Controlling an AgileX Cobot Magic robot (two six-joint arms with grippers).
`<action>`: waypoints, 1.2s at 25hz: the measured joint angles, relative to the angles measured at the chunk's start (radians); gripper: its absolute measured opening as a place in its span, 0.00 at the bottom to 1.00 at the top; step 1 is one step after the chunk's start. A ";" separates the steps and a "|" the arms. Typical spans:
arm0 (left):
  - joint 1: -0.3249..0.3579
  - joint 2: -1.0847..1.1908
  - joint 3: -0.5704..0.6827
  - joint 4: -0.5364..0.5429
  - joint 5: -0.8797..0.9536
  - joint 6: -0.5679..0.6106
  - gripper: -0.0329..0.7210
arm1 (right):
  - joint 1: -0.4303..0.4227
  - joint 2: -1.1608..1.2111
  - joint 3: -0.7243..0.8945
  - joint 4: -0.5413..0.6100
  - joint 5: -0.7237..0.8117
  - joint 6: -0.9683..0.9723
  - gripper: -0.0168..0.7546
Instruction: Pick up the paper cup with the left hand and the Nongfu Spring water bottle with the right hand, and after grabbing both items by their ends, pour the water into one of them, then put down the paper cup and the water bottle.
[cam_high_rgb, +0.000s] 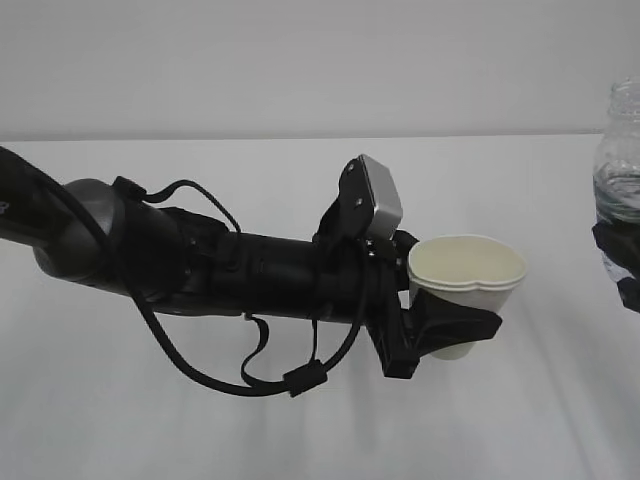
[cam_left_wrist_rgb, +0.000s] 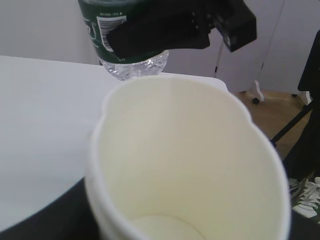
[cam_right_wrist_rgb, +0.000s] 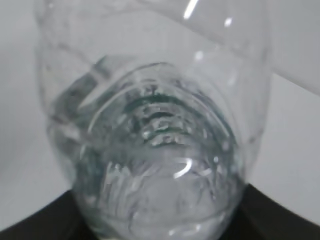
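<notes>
My left gripper (cam_high_rgb: 455, 320) is shut on the paper cup (cam_high_rgb: 468, 275) and holds it upright above the table, a black finger (cam_high_rgb: 470, 325) wrapped round its lower wall. The rim is squeezed slightly out of round. In the left wrist view the paper cup (cam_left_wrist_rgb: 190, 165) fills the frame and its cream inside shows no water. The Nongfu Spring water bottle (cam_high_rgb: 620, 150) is upright in the air at the right edge, held low on its body by my right gripper (cam_high_rgb: 618, 262). Its green label (cam_left_wrist_rgb: 107, 25) shows beyond the cup, crossed by the right gripper (cam_left_wrist_rgb: 185, 27). Water (cam_right_wrist_rgb: 160, 190) sits in the bottle (cam_right_wrist_rgb: 150, 125).
The white table (cam_high_rgb: 300, 430) lies under both arms, with a plain wall behind. Loose cables (cam_high_rgb: 200, 375) hang below the left arm. In the left wrist view the table's far edge (cam_left_wrist_rgb: 220, 82) gives way to floor with a chair caster (cam_left_wrist_rgb: 257, 97) and a shoe (cam_left_wrist_rgb: 307, 197).
</notes>
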 joint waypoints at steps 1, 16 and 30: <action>0.000 0.000 0.000 0.000 0.002 0.000 0.61 | 0.000 0.000 0.000 -0.004 0.012 0.000 0.55; 0.000 0.000 0.000 0.000 0.013 0.000 0.61 | 0.000 -0.180 0.000 -0.010 0.165 0.000 0.55; -0.009 0.000 -0.028 0.004 0.020 0.000 0.61 | 0.000 -0.180 0.000 -0.163 0.198 0.000 0.55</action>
